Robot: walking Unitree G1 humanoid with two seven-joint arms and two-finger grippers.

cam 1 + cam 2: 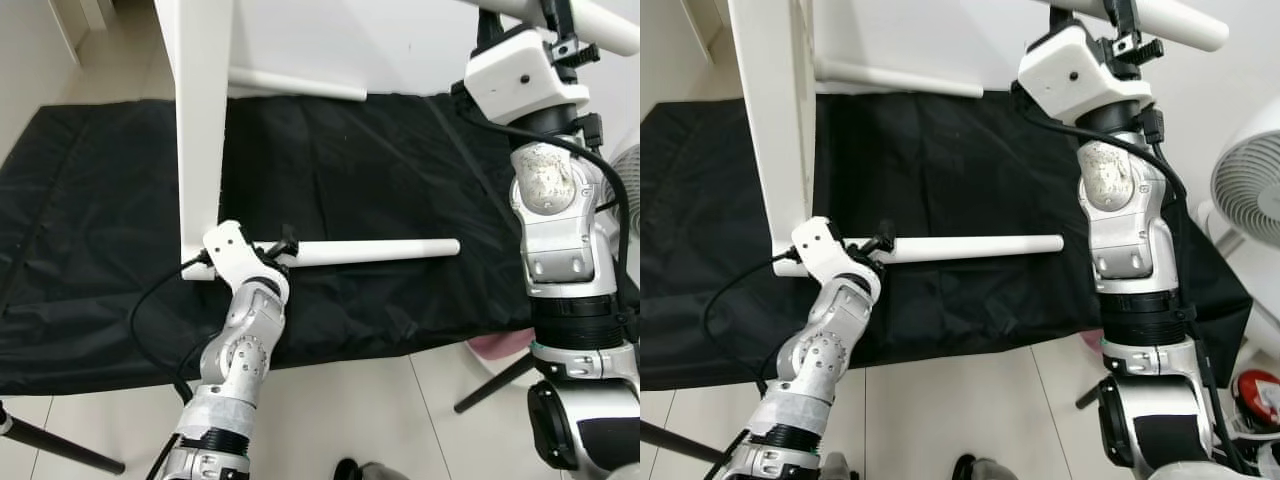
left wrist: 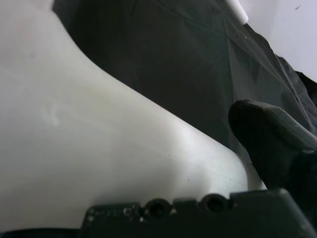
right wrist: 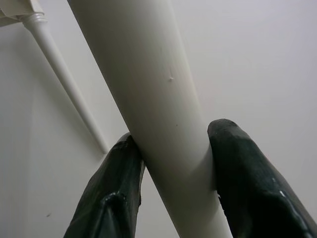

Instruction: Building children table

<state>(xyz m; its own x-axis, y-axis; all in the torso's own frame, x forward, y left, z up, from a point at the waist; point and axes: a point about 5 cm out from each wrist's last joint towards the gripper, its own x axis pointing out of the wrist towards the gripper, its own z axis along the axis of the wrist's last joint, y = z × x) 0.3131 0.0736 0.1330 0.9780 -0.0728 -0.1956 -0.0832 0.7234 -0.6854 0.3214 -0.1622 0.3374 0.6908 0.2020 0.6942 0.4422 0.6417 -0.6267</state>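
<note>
The white table top (image 1: 203, 120) stands on its edge on a black mat (image 1: 380, 160), its round legs sticking out sideways. My left gripper (image 1: 285, 247) is shut on the lower leg (image 1: 375, 251) close to where it meets the top. In the left wrist view one black finger (image 2: 270, 134) presses against that white leg (image 2: 99, 148). My right gripper (image 1: 558, 20) is raised high and shut on the upper leg (image 1: 605, 25). The right wrist view has both fingers (image 3: 109, 193) clamped around this leg (image 3: 158, 94). A third leg (image 1: 295, 85) juts out at the back.
The mat covers a work table on a pale tiled floor (image 1: 380, 420). A white fan (image 1: 1250, 190) stands at the right, with a red object (image 1: 1255, 395) below it. Dark table legs (image 1: 60, 445) cross the floor at the lower left and beside a pink item (image 1: 495, 348).
</note>
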